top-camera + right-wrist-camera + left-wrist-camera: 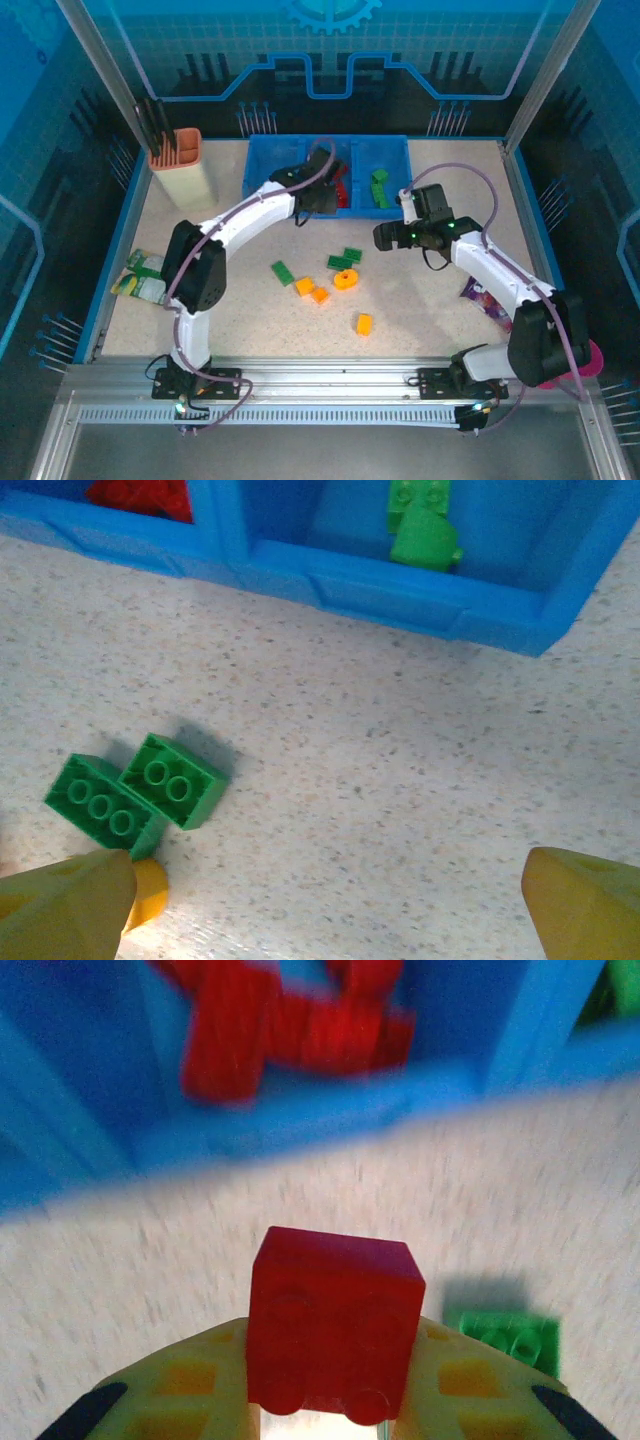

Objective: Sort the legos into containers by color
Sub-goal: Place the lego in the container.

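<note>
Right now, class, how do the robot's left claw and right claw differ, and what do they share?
The left claw is shut on a red brick; the right claw is open and empty. The left claw faces the red bricks in the blue tray; the right claw faces the green ones, with two loose green bricks nearby. Both have yellow fingers and sit near the tray.

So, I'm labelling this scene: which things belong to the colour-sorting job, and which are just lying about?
Job: low blue plastic three-compartment tray; red plastic brick; loose green bricks; orange bricks; round orange piece.
Lying about: tan cup with orange rim; green snack packet; purple packet; pink cup.
</note>
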Available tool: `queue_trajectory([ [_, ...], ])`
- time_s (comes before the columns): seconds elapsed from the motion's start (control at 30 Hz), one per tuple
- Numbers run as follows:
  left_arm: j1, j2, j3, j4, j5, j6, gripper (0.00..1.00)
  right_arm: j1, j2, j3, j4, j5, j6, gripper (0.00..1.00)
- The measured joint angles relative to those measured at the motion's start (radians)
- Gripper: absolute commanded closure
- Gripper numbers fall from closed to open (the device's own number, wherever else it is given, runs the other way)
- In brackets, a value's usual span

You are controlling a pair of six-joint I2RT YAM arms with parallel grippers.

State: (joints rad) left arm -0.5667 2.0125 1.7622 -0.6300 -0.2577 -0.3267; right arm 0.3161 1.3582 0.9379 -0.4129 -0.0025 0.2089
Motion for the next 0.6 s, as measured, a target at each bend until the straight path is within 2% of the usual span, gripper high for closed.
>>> queue_trajectory([
  [0.33, 0.117, 0.402, 0.435, -0.024, 0.004, 0.026, 0.78, 0.057, -0.020, -0.095, 0.049, -0.080, 0.096, 0.00],
  [0.5, 0.137, 0.443, 0.520, -0.047, 0.012, 0.042, 0.71, 0.068, -0.045, -0.095, 0.047, -0.080, 0.109, 0.00],
  [0.6, 0.144, 0.444, 0.532, -0.047, 0.031, 0.042, 0.61, 0.071, -0.063, -0.095, 0.047, -0.076, 0.109, 0.00],
])
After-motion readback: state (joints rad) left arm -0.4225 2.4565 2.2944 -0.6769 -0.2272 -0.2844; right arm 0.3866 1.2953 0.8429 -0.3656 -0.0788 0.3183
